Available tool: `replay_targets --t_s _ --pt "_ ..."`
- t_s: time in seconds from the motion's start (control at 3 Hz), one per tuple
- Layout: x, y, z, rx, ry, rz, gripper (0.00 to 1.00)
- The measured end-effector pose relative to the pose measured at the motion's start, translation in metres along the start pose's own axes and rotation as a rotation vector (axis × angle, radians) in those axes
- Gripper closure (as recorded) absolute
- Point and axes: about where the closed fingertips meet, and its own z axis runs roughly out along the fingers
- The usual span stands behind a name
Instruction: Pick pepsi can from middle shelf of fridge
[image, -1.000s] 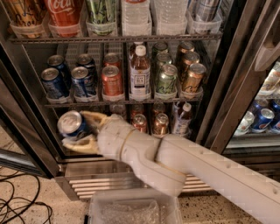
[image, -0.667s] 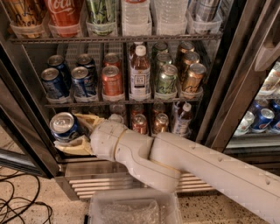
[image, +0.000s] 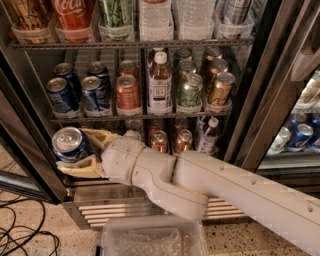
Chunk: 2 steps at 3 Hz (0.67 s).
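Observation:
My gripper (image: 79, 150) is shut on a dark blue pepsi can (image: 70, 145) with a silver top. It holds the can upright in front of the fridge's (image: 260, 100) lower left, below the middle shelf (image: 140, 117). One tan finger (image: 100, 135) is behind the can and one in front. Four more blue cans (image: 95, 94) still stand at the left of the middle shelf, beside an orange-red can (image: 128, 93). My white arm (image: 210, 190) reaches in from the lower right.
A bottle (image: 160, 85), a green can (image: 190, 91) and gold cans (image: 220, 90) stand on the middle shelf. Large cans and bottles fill the top rack. A dark door frame (image: 25, 155) lies close on the left. A clear plastic bin (image: 152, 240) and cables (image: 20, 235) lie on the floor.
My gripper with the pepsi can has moved left and slightly down, away from the shelves towards the left door frame.

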Motion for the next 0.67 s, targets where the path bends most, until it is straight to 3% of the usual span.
replay_targets --t_s 0.67 --pt "-0.058 -0.007 -0.051 -0.076 -0.033 -0.062 1.0"
